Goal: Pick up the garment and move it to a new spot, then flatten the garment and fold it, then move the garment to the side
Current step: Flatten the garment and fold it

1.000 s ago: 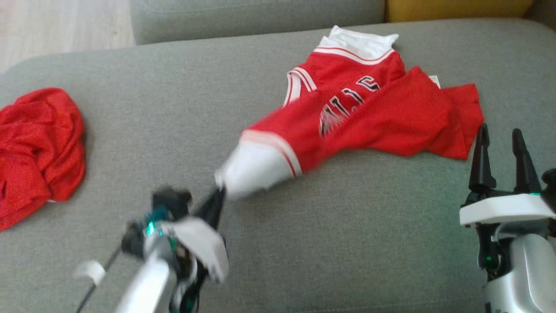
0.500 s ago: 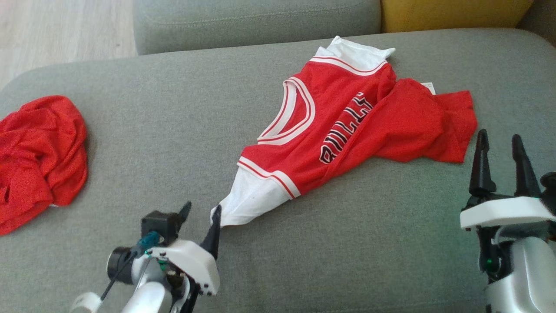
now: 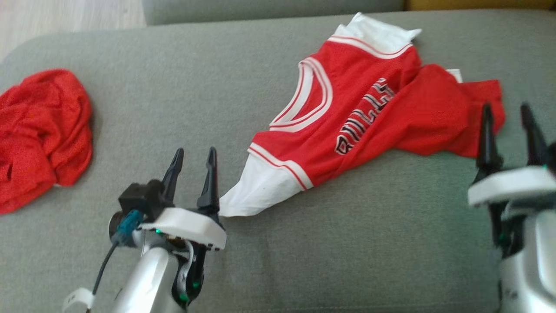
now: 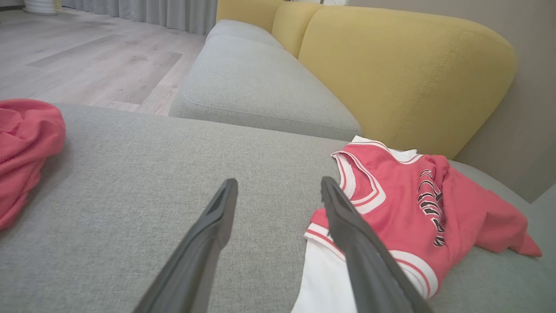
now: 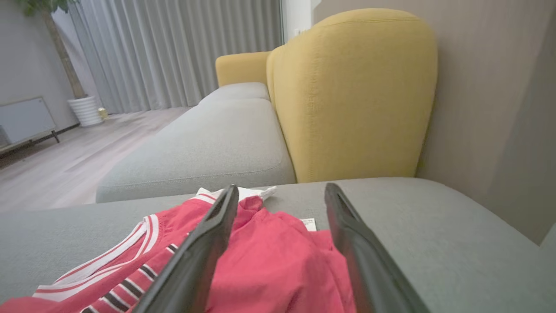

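The garment point(image 3: 369, 117), a red jersey with white sleeves and black lettering, lies crumpled on the grey sofa seat point(image 3: 339, 243). My left gripper point(image 3: 195, 152) stands open and empty just left of the garment's near white sleeve point(image 3: 256, 195). In the left wrist view the left gripper point(image 4: 279, 182) has bare cushion between its fingers, and the garment point(image 4: 408, 217) lies to their right. My right gripper point(image 3: 506, 108) is open at the garment's right end. In the right wrist view the right gripper point(image 5: 281, 189) hovers over the red cloth of the garment point(image 5: 269, 256).
A second bunched red cloth point(image 3: 43, 134) lies at the seat's left end. Yellow back cushions point(image 4: 404, 74) rise behind the seat, and another grey seat point(image 4: 256, 82) adjoins it. Wooden floor point(image 4: 87, 65) lies beyond the far left edge.
My left gripper opened and let go of the white sleeve, which dropped flat on the seat. Its fingers now point forward beside it. The head camera shifted slightly.
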